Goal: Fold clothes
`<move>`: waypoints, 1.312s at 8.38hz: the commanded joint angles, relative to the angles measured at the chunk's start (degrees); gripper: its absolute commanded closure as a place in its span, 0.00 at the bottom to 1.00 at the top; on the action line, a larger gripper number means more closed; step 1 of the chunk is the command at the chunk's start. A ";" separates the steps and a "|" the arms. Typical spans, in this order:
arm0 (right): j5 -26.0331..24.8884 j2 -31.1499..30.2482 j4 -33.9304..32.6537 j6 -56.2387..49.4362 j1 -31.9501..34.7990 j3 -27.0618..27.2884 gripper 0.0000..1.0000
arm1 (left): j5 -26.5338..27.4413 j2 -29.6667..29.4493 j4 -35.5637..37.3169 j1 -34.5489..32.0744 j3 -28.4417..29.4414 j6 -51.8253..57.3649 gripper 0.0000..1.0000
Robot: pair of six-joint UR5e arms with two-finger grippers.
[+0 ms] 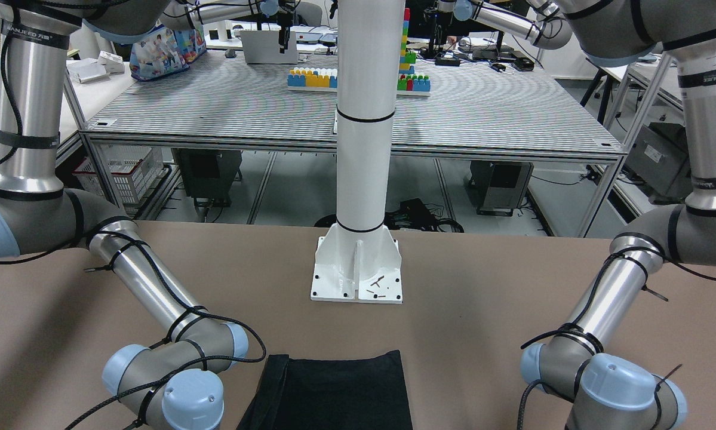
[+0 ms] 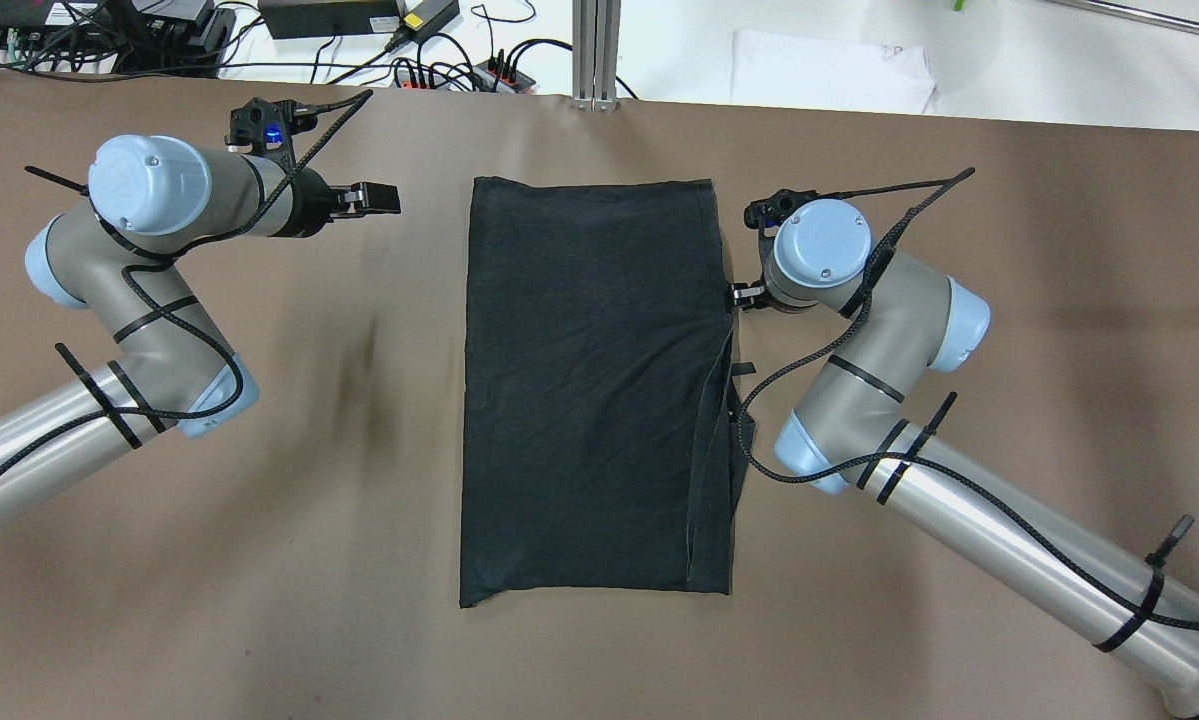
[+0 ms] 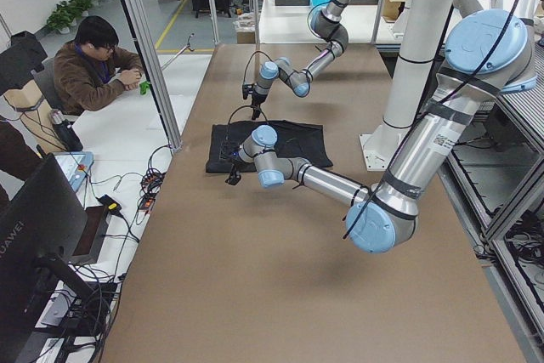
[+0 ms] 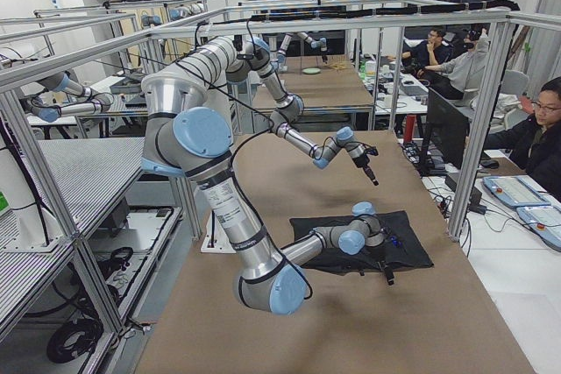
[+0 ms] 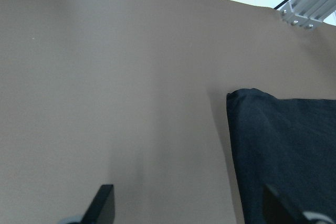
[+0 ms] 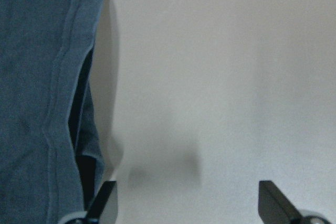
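Note:
The black garment (image 2: 589, 390) lies flat on the brown table as a tall folded rectangle, with a doubled layer along its right edge. No logo shows. It also appears in the front view (image 1: 334, 391). My left gripper (image 2: 387, 198) is open and empty, hovering left of the garment's far left corner; the left wrist view shows its fingers (image 5: 102, 205) wide apart with the garment (image 5: 289, 150) at the right. My right gripper (image 2: 744, 295) is open and empty just beside the garment's right edge; the garment's hem (image 6: 47, 93) lies left of its fingers (image 6: 105, 200).
The white pillar (image 1: 363, 119) stands on its base plate (image 1: 358, 275) at the robot's side of the table. Cables and power strips (image 2: 429, 60) and an aluminium post (image 2: 596, 50) lie beyond the far edge. Operators sit at desks (image 3: 98, 65).

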 commanded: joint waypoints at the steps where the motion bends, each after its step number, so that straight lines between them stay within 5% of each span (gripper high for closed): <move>1: 8.12 0.06 -0.72 0.41 2.67 3.20 0.06 | 0.01 -0.08 0.00 0.08 0.01 0.07 0.00; 5: 8.60 -0.20 0.16 15.85 -2.92 6.29 0.06 | 0.01 -0.17 0.00 0.08 0.01 -0.02 0.00; 11: 8.60 -7.75 0.07 17.65 -3.82 12.16 0.06 | 0.10 -0.61 0.09 0.17 0.10 0.07 0.00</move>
